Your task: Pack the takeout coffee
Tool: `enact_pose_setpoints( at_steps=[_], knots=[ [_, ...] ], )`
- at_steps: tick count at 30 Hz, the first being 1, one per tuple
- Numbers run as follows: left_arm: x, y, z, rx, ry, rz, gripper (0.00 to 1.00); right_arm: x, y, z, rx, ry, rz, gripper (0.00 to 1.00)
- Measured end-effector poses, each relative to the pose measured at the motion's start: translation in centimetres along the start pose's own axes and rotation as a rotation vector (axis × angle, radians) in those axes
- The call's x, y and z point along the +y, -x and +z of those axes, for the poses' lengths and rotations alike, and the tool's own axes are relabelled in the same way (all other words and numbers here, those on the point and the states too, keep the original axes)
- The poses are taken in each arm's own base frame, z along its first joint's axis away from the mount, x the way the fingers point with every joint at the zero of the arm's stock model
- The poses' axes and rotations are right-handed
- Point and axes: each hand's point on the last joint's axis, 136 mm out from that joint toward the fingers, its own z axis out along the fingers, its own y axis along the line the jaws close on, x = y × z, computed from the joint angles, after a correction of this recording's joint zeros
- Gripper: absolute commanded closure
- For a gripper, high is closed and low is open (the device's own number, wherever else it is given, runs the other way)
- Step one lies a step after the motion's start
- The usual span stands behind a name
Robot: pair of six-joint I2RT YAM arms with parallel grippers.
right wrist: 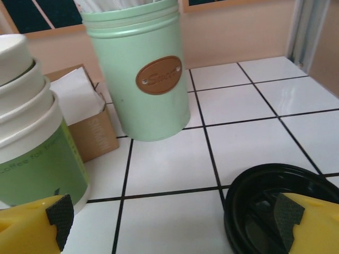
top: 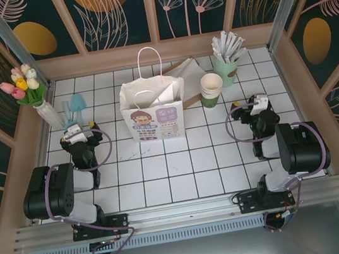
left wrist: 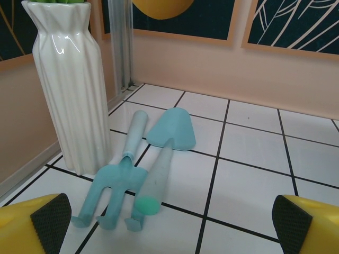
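Black lid of the takeout coffee (right wrist: 259, 182) lies on the table below the right claw (right wrist: 172, 225), partly behind its right fingertip pad. Lid faces up, lying flat. No cup body is under the lid.

Right claw is spread wide with nothing gripped, only bare tile and part of the lid showing between the fingers. Ahead-left of it is a stack of cups (right wrist: 32, 132) with a green band, close to the left pad; can't tell if they touch. Dead ahead is a mint holder (right wrist: 143, 79), upright. A cardboard box (right wrist: 92, 132) sits to the holder's left, behind the cups.

Left claw (left wrist: 170, 225) is also spread wide, holding nothing. Ahead of it, left of centre, a teal fork (left wrist: 114, 185) and trowel (left wrist: 169, 137) lie side by side. Fork tines point at the claw; the trowel blade points away. A white vase (left wrist: 71, 90) stands just left of the fork.

A paper bag (top: 153, 113) stands open between the two claws, apart from both.
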Motion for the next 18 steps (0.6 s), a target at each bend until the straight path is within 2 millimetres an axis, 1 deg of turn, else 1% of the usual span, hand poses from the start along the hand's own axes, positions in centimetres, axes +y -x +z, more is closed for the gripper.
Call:
enact_pose_setpoints(
  at_steps=[18],
  knots=[
    [-0.94, 0.40, 0.30, -0.005, -0.049, 0.015, 0.01, 0.12, -0.16, 0.01, 0.006, 0.003, 0.000, 0.01]
  ],
)
